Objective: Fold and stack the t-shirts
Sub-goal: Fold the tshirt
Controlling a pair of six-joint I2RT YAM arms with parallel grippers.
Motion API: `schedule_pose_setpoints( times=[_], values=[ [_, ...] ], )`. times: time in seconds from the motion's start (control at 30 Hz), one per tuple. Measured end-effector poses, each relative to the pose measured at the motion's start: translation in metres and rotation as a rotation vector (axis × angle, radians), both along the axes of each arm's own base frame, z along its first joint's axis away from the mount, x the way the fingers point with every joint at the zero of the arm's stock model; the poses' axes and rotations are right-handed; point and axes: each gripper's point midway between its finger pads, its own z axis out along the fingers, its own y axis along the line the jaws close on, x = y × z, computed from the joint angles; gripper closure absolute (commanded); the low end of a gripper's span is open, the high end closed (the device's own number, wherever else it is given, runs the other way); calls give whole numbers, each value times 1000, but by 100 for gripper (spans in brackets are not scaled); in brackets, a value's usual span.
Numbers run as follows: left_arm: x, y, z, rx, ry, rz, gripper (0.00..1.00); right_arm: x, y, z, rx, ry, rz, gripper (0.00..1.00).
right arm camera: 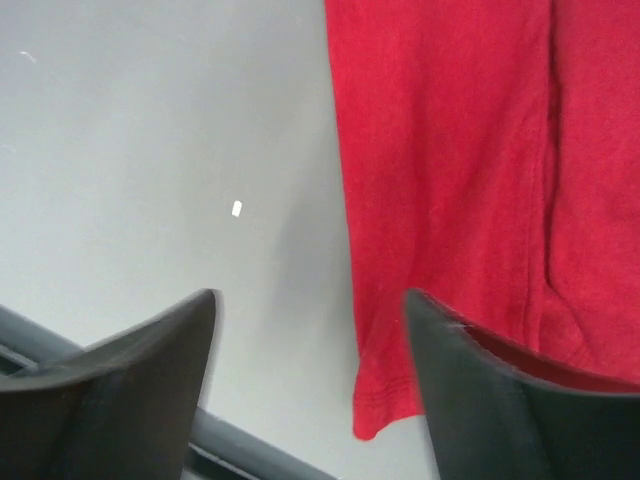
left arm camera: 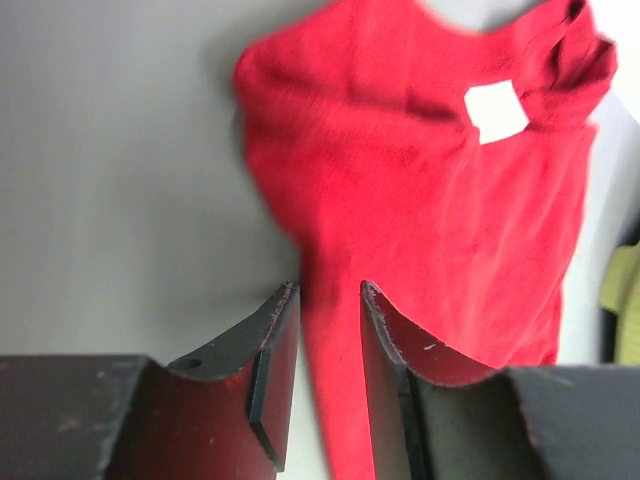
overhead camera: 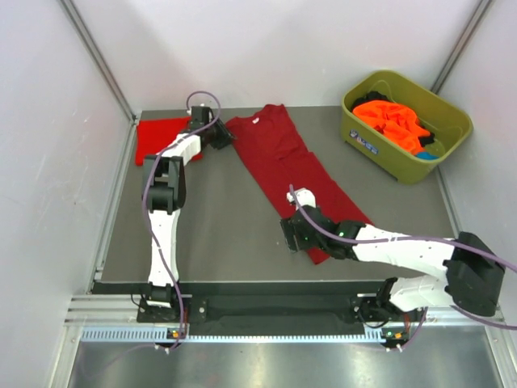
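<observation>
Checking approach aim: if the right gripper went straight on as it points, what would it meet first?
Probably the bare table; the right gripper straddles the crimson t-shirt hem edge, so one finger may touch cloth first.

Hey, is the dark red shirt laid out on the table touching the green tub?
Apart. The top view shows a strip of bare table between the dark red shirt and the green tub.

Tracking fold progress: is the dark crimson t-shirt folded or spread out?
Partly folded: the dark crimson t-shirt lies as a long narrow strip, sides apparently folded in, still at full length from neck to hem.
</observation>
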Motion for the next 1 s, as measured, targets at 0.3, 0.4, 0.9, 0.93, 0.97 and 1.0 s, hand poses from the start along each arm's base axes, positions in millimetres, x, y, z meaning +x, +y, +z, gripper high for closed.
schedule_pose_setpoints(
  times=[0.3,0.4,0.9,0.93,0.97,1.0],
  values=[
    [-46,13,-2,78,105,-7,62,-4,-11,-46,-145,79,-28,64],
    [-67,14,-2,107,138,-15,62,-10,-8,-48,-155,82,-7,65],
    [-156,-153,33,-14,104,-397,63,1,-19,-19,-59,44,-53,73],
    [-163,-159,29,-13,116,-407,63,1,-23,-23,-70,49,-58,70],
    [-169,-162,24,-6,131,-411,63,0,-25,-27,-80,55,-57,68],
    [-172,-161,19,4,145,-407,63,-2,-28,-32,-91,64,-57,66]
  ],
)
